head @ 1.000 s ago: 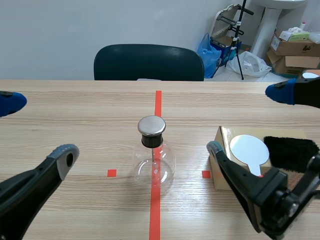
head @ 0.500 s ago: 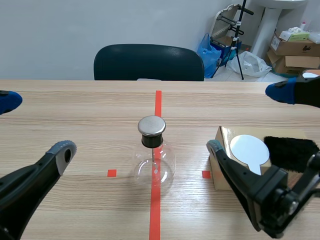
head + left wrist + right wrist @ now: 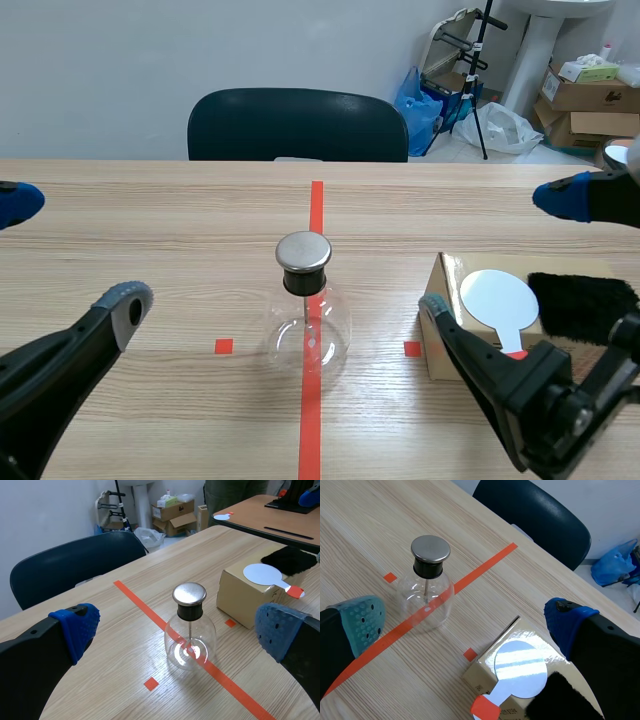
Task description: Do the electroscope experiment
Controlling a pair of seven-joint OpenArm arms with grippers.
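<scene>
Left gripper [image 3: 70, 250]: wide open, holding nothing. Right gripper [image 3: 465, 619]: likewise. The flask [image 3: 305, 310] stands upright on the tabletop [image 3: 180, 230] ahead of both grippers, long axis vertical, metal cap up, with open tabletop on the left gripper's side. Just ahead of the right gripper, a box [image 3: 485, 680] carries a flat disc [image 3: 520, 669], its handle pointing toward the gripper, and black fur [image 3: 560, 700]. The box print is unreadable.
</scene>
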